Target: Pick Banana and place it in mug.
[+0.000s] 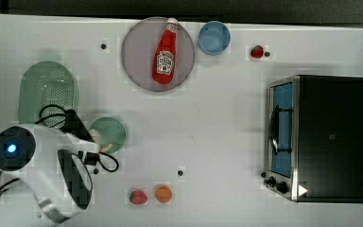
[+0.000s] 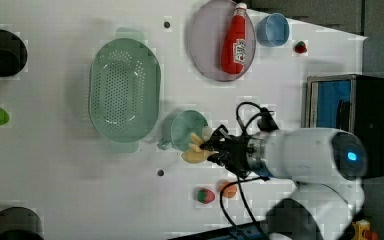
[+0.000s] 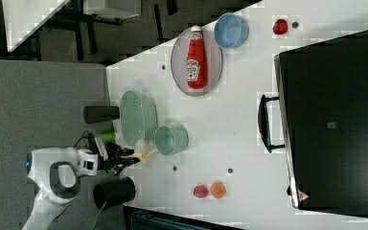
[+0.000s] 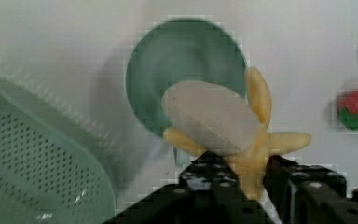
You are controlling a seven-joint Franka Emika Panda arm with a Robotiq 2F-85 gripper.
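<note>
The gripper (image 2: 214, 148) is clamped on the Banana (image 2: 196, 148), a small peeled piece with pale flesh and yellow peel flaps spreading out around it. In the wrist view the black fingers (image 4: 303, 186) pinch it at the base, where the flaps meet, and the flesh (image 4: 212, 116) points out over the mug (image 4: 186, 70).

Taking the mug (image 2: 182, 129) as the marker: the Banana hangs in the air at its rim, on the arm's side, not yet inside. In the top view a sliver of it (image 1: 105, 148) shows right at the mug's edge (image 1: 108, 134); in the right view it (image 3: 143, 153) sits just beside the mug's wall (image 3: 171, 139). The mug's mouth is open and I see nothing in it.

Just beside the mug on its far side lies the green perforated basket (image 2: 124, 90), close enough that little table (image 2: 55, 165) shows between them. Well apart from the mug, toward the table's near edge in the left view, sit a strawberry (image 2: 204, 195) and an orange ball (image 2: 227, 189), side by side. Farther off from the mug are the grey plate (image 1: 137, 71) with the ketchup bottle (image 1: 165, 54) lying on it, and the blue cup (image 1: 214, 37) next to that plate. The toaster oven (image 1: 326, 137) stands well apart at the table's other end, with a broad bare stretch of table between it and the mug.
</note>
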